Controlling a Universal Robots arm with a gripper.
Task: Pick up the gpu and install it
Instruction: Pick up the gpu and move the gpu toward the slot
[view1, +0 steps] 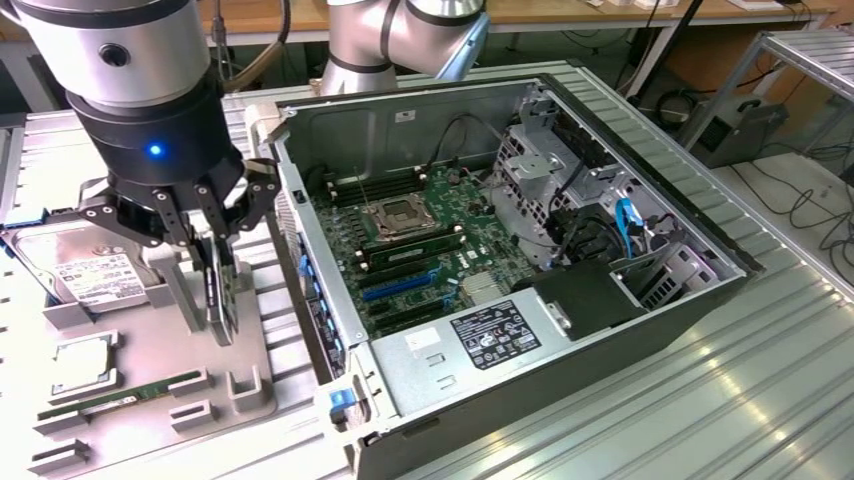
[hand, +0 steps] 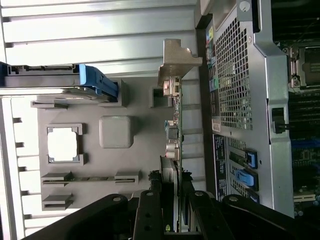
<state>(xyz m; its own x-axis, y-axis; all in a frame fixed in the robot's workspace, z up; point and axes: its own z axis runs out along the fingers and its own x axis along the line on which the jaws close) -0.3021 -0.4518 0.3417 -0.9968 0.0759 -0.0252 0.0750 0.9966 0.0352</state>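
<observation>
Closest to you is the gripper (view1: 214, 265) (hand: 172, 200), hanging straight down over the grey tray (view1: 147, 410) (hand: 140, 105). Its fingers are pinched on the top edge of the gpu (view1: 222, 312) (hand: 174, 131), one finger on each face, so you've got a grip on it.

The gpu stands on edge along the side of the tray that faces the computer case (view1: 561, 390) (hand: 250, 75). Its lower end is down at the tray, and I honestly can't tell if it's lifted clear of its slot. In the wrist view you can see its silver bracket (hand: 178, 57) at the end away from the fingers.

Other stuff on the tray:
- the hard drive (view1: 87, 270) sits at the far corner, on the exterior view's left
- the square processor chip (view1: 83, 365) (hand: 63, 144) lies in its pocket near the tray's outer edge
- the green memory stick (view1: 123, 396) lies in the holders toward the near edge

The case lies open on the metal worktop (view1: 761, 390), just beside the tray. Its motherboard (view1: 414, 255) faces up.
</observation>
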